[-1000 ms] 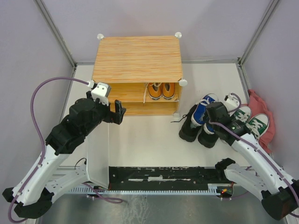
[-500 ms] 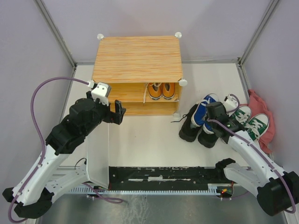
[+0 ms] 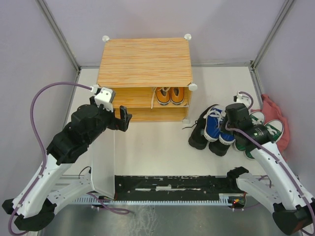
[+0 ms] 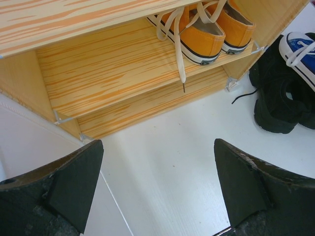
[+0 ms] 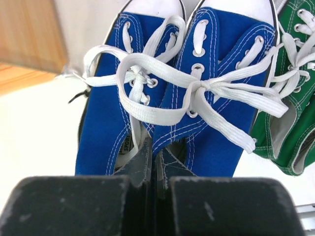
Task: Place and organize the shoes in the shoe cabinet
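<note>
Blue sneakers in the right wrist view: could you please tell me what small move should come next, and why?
Probably lift the blue sneakers straight up: the right jaws look shut on their adjoining inner walls, and black boots and green sneakers crowd either side.
</note>
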Robot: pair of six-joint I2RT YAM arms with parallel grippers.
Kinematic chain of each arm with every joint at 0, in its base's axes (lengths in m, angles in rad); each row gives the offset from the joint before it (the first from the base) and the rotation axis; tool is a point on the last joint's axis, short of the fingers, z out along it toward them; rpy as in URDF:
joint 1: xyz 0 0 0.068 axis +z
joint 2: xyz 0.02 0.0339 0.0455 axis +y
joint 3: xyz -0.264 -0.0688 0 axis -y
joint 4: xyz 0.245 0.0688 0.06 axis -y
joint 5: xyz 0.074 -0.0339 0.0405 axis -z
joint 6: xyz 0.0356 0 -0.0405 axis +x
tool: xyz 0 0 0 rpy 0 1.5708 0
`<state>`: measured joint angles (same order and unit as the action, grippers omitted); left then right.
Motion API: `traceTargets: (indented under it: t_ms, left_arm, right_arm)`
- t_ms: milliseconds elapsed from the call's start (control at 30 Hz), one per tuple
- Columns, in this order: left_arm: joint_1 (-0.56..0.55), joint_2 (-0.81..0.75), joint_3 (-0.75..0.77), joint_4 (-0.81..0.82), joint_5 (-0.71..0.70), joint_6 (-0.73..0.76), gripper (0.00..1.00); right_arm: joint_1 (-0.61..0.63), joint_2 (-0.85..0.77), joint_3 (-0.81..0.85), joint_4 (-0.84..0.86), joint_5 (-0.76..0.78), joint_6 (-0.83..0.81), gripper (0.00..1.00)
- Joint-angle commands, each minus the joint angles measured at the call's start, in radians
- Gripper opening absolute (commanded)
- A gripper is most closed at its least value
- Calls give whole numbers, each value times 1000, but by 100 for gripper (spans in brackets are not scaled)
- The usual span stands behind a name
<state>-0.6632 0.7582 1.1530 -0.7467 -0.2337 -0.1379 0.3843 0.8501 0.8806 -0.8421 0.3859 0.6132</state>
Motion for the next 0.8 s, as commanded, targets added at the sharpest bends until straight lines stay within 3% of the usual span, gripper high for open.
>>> traceTargets:
  t_ms: [0, 167, 467, 767]
  left_arm:
    - [2, -12, 44, 29, -9, 42, 99]
    - [2, -14, 61, 35, 12, 31, 99]
    - [2, -6, 103, 34, 4, 22, 99]
    - [2, -9, 120, 20, -11, -9, 99]
  right_arm:
    - [32, -35, 199, -69, -91, -97, 2]
    - [115, -56, 274, -176, -157, -72, 2]
    - [403, -82, 261, -222, -218, 6, 2]
    - [778, 87, 351, -134, -52, -10, 2]
